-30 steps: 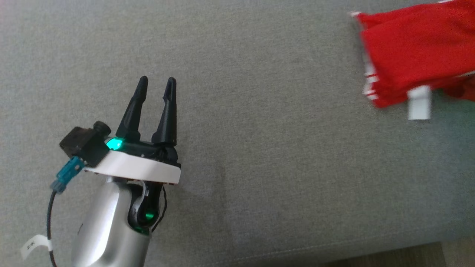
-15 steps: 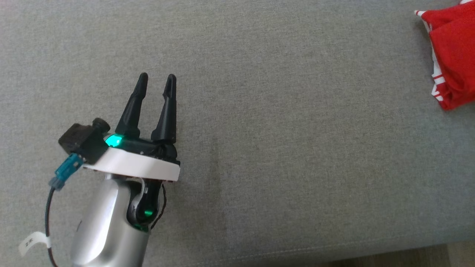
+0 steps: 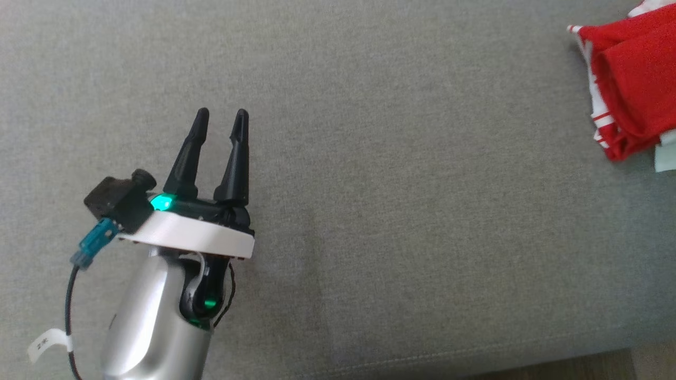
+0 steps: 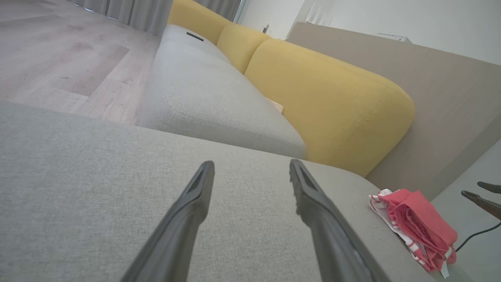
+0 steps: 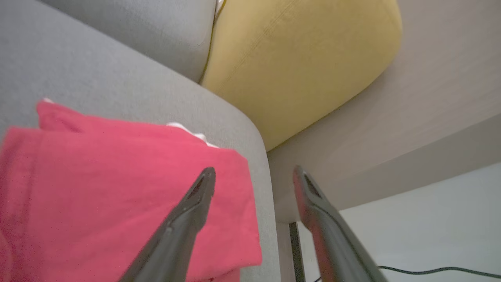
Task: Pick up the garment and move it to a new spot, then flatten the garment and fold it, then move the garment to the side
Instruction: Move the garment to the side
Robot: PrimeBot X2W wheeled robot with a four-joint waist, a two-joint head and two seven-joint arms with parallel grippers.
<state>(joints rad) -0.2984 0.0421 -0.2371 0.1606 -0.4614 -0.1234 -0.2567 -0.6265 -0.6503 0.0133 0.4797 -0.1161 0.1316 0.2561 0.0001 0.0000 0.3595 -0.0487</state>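
Note:
The garment (image 3: 631, 79) is a red folded bundle with white striped trim, lying at the far right of the grey seat cushion (image 3: 401, 211). In the left wrist view the garment (image 4: 415, 219) lies close to the cushion's right end. My left gripper (image 3: 222, 112) hovers over the cushion's left part, far from the cloth, open and empty (image 4: 252, 164). My right gripper (image 5: 254, 171) is open above the garment (image 5: 117, 188), its left finger over the red cloth and nothing between its fingers. The right gripper's tips (image 4: 476, 189) also show beyond the garment.
Yellow back cushions (image 4: 325, 94) run behind the seat, and a second grey seat cushion (image 4: 203, 94) lies further along. The cushion's front seam (image 3: 475, 351) meets wooden floor (image 4: 58, 58). A black cable (image 5: 430, 270) lies on the pale floor past the sofa's right end.
In the head view the garment has shifted right, from the upper right area to the right edge. Its white tag now sits at the frame's border. The left gripper has stayed put.

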